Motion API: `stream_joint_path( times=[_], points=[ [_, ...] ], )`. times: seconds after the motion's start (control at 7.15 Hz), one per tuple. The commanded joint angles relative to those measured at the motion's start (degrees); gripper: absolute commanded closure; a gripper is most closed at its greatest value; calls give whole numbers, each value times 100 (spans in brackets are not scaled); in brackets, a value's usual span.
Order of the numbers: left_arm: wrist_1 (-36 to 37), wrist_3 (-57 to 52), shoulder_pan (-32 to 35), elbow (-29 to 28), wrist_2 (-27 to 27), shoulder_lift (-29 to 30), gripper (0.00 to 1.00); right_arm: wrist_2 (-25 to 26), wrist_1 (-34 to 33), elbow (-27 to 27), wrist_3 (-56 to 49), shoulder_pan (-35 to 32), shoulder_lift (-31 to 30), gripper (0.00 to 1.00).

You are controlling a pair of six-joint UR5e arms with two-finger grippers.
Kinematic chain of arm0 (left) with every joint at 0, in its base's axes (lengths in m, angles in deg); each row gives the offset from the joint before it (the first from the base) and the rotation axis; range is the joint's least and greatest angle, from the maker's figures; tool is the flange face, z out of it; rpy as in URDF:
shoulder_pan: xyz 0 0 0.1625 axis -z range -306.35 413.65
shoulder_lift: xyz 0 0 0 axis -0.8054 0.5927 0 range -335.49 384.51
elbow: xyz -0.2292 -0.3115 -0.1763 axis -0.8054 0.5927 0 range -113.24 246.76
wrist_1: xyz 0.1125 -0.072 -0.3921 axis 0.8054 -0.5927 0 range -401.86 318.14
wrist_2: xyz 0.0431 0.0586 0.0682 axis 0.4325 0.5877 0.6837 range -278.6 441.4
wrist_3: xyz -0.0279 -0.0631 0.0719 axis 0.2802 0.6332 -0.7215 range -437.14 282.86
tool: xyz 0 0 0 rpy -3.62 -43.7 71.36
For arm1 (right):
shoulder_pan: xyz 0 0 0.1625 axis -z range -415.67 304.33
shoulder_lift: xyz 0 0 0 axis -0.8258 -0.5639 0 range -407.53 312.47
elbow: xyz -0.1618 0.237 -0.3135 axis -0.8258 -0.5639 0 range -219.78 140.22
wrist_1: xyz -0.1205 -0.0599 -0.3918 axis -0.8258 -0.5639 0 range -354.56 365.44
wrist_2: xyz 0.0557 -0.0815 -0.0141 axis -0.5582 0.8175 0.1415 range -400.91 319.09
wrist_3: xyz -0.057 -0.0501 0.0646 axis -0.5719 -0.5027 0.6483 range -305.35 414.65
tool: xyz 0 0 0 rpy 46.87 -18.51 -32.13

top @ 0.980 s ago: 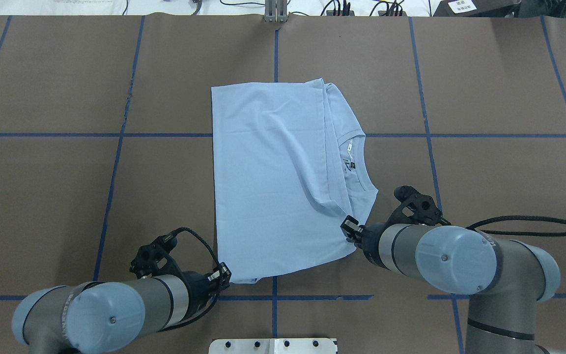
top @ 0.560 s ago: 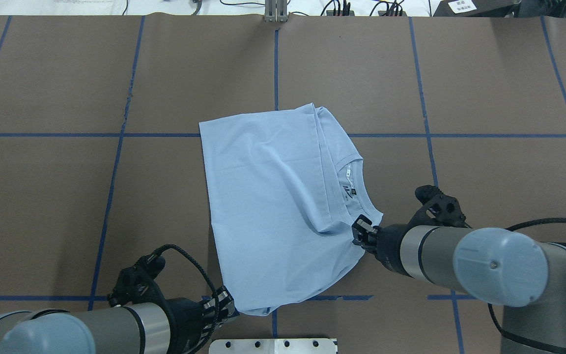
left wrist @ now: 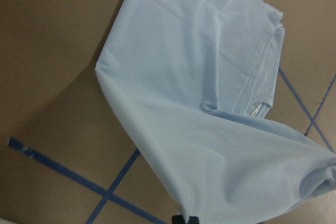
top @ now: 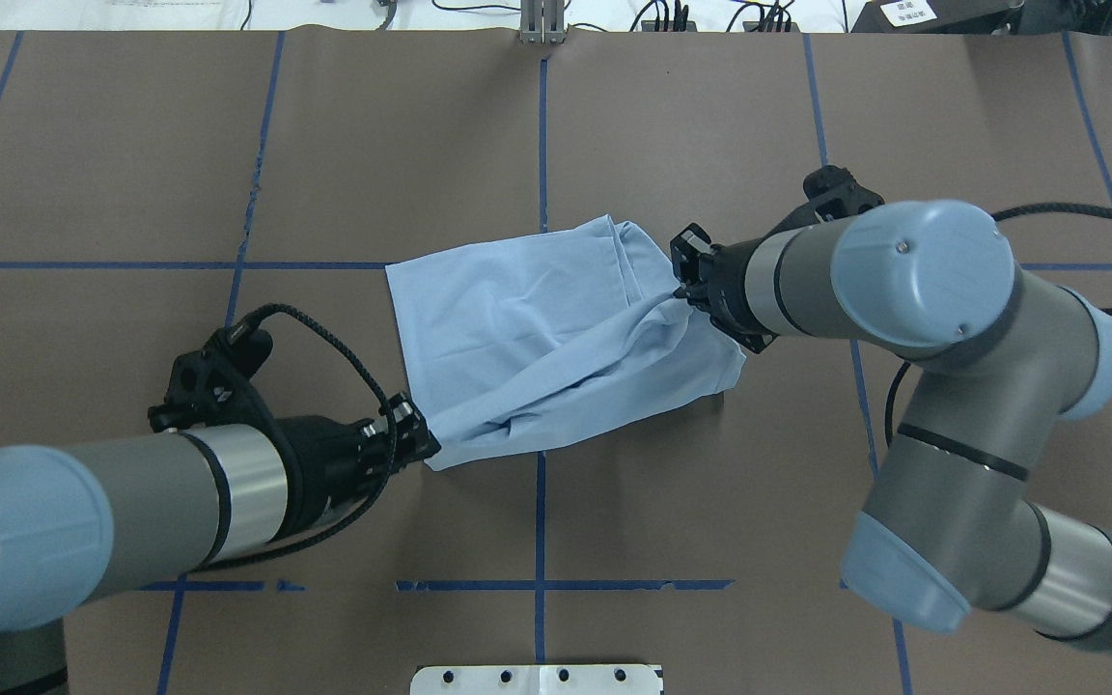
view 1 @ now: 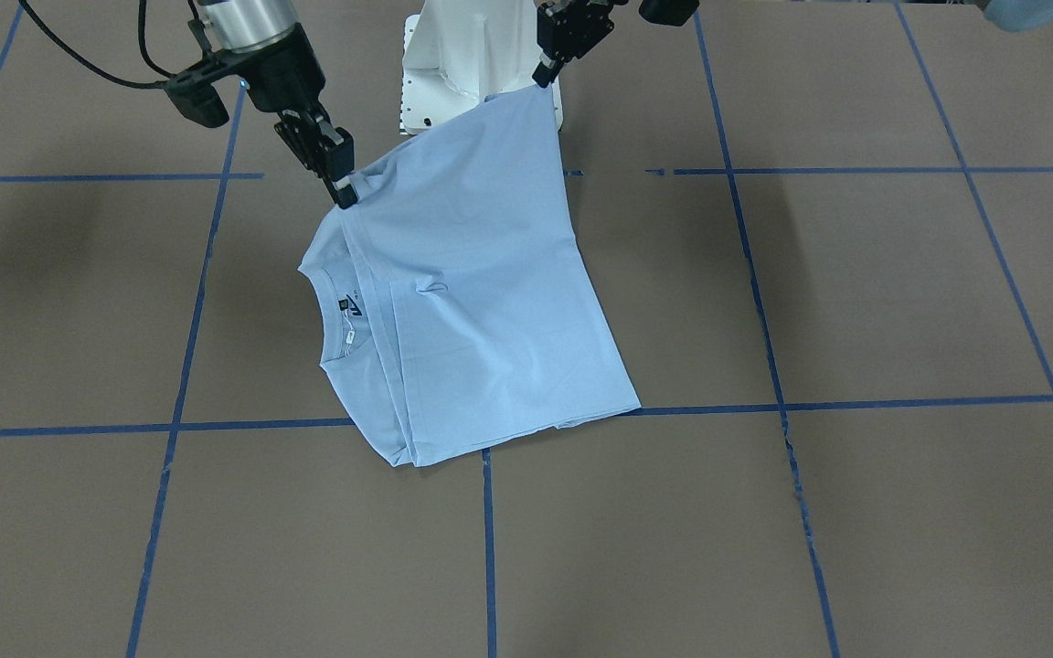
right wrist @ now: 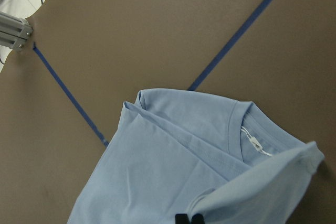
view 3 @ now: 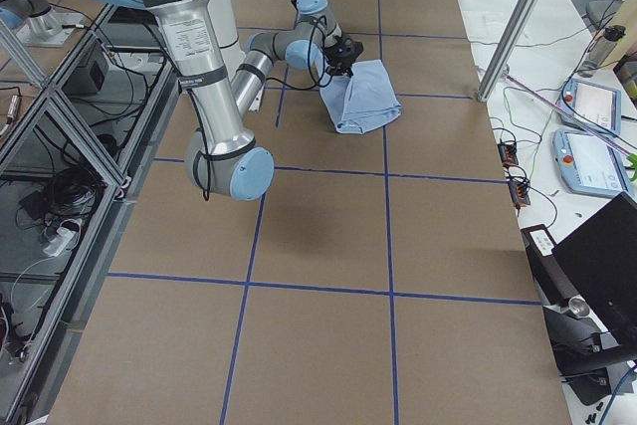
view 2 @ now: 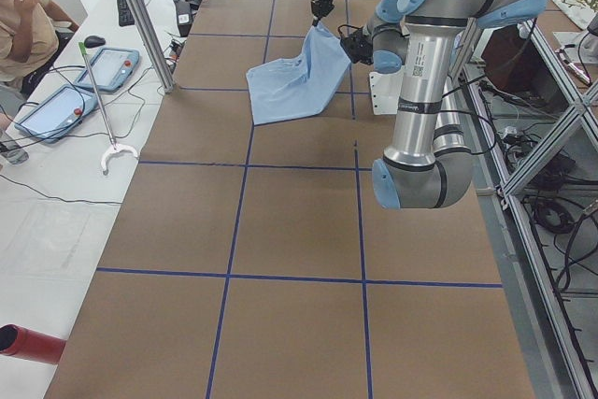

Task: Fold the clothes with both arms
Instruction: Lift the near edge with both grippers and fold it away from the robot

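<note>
The light blue t-shirt (top: 537,338) lies half folded at the table's middle, its near edge lifted and draped over the rest. It also shows in the front view (view 1: 481,302). My left gripper (top: 413,440) is shut on the shirt's near left corner. My right gripper (top: 681,278) is shut on the near right corner, by the shoulder. In the front view the left gripper (view 1: 542,78) and right gripper (view 1: 342,187) hold those corners up. The right wrist view shows the collar and a white tag (right wrist: 253,141). The dark print by the collar shows in the front view.
The brown table (top: 131,174) carries a grid of blue tape lines. The white pedestal base (top: 537,679) stands at the near edge. A metal post (top: 542,24) and cables line the far edge. An operator (view 2: 23,7) sits beyond the table's far side.
Both grippers have lifted the shirt's near edge and carried it away from the robot, over the rest of the shirt. The right arm has swung far forward.
</note>
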Motion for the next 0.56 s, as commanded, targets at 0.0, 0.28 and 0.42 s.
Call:
stream_joint_path(
  times=[0.0, 0.28, 0.42],
  points=[
    [-50, -486, 617, -877, -15, 368, 100, -78, 242, -948, -222, -274, 506, 100],
    [-662, -873, 1092, -1677, -15, 466, 100, -96, 470, -1809, -239, -292, 1095, 100],
    [-901, -1093, 1251, -1916, -24, 483, 100, -96, 777, -2153, -222, -318, 1229, 100]
  ],
)
